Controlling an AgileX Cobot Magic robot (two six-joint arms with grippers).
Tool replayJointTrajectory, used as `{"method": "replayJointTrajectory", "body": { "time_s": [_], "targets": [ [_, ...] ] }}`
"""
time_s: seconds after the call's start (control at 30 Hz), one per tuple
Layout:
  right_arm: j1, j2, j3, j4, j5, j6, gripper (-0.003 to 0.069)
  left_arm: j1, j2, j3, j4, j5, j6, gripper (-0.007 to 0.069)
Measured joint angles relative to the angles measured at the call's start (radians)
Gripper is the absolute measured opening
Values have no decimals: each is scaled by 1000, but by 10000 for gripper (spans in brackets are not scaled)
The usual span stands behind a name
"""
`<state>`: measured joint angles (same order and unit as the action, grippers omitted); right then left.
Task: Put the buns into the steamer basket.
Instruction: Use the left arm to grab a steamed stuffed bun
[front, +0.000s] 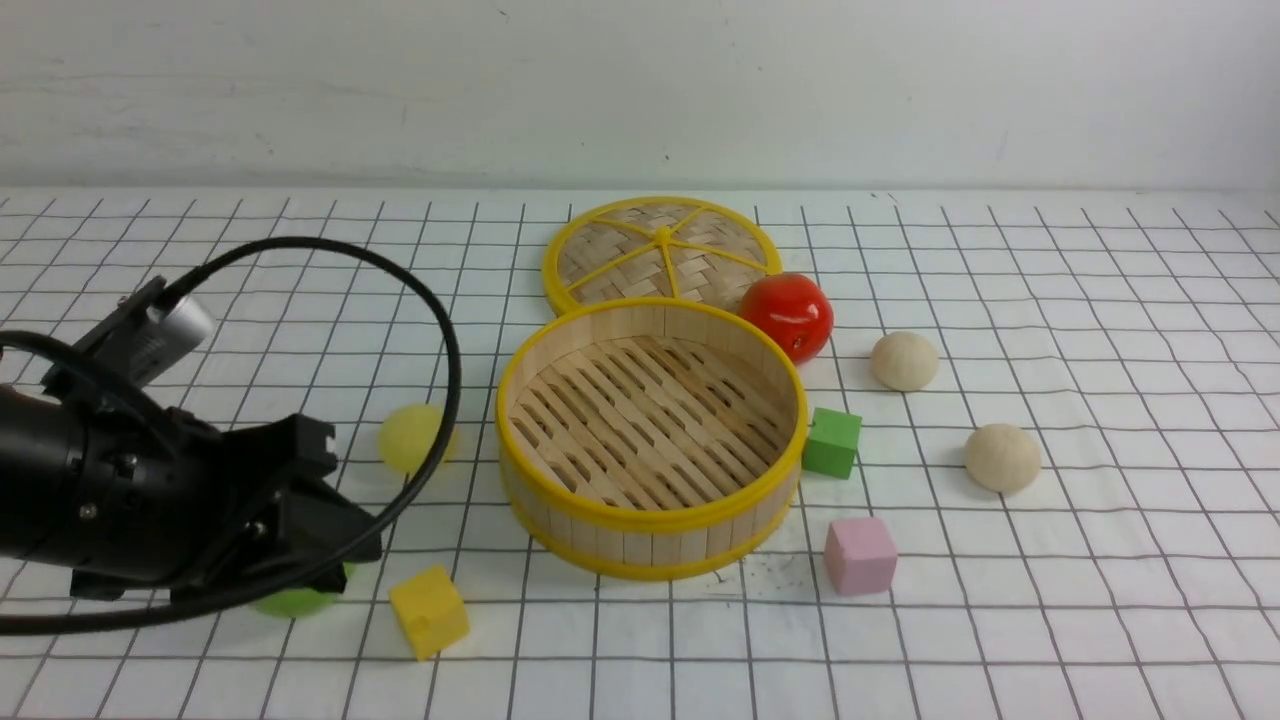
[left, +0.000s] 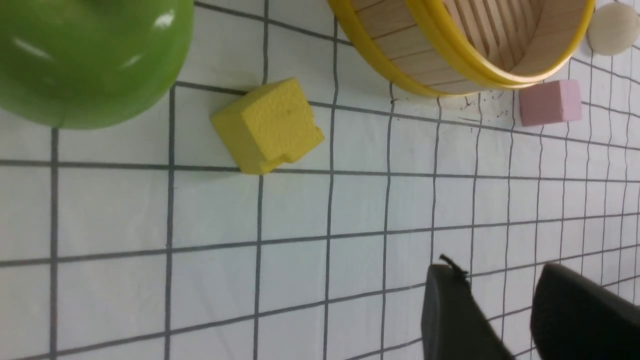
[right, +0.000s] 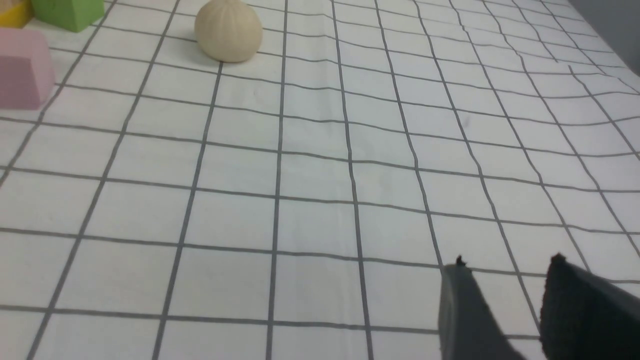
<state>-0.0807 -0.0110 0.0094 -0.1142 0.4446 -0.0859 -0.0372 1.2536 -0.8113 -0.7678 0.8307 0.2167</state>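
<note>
The steamer basket (front: 640, 545) stands mid-table with nothing on its slatted floor. A pale yellow bun (front: 408, 437) lies left of it, just beyond my left arm (front: 150, 490). Two cream buns lie to the basket's right, one farther back (front: 905, 360) and one nearer (front: 1003, 457). My left gripper (left: 500, 270) hangs open over bare cloth with nothing between its fingers; the basket's wall (left: 395, 47) shows ahead of it. My right gripper (right: 507, 265) is also open over bare cloth, well short of a cream bun (right: 228, 31). The right arm is out of the front view.
A woven lid (front: 660, 250) and a red tomato (front: 790, 315) sit behind the basket. A green cube (front: 832, 442) and a pink cube (front: 860, 555) lie at its right. A yellow cube (front: 428, 610) and a green apple (left: 85, 55) sit by my left arm.
</note>
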Motion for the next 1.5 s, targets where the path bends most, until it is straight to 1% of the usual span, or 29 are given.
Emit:
{"method": "replayJointTrajectory", "body": {
  "time_s": [1.0,1.17,1.3,1.4,1.43,1.47,1.5],
  "targets": [
    [0,0,0,0,0,0,239,0,27,-10,-14,-2,-5,238],
    [0,0,0,0,0,0,239,0,27,-10,-50,-5,0,238],
    [0,0,0,0,0,0,239,0,27,-13,-54,-6,15,238],
    [0,0,0,0,0,0,239,-10,27,-37,-18,-6,17,238],
    [0,0,0,0,0,0,239,-26,31,-73,53,-6,3,238],
    [0,0,0,0,0,0,239,-32,34,-78,62,-6,-2,238],
    [0,0,0,0,0,0,239,-54,46,-120,140,-6,-41,238]
  ]
}}
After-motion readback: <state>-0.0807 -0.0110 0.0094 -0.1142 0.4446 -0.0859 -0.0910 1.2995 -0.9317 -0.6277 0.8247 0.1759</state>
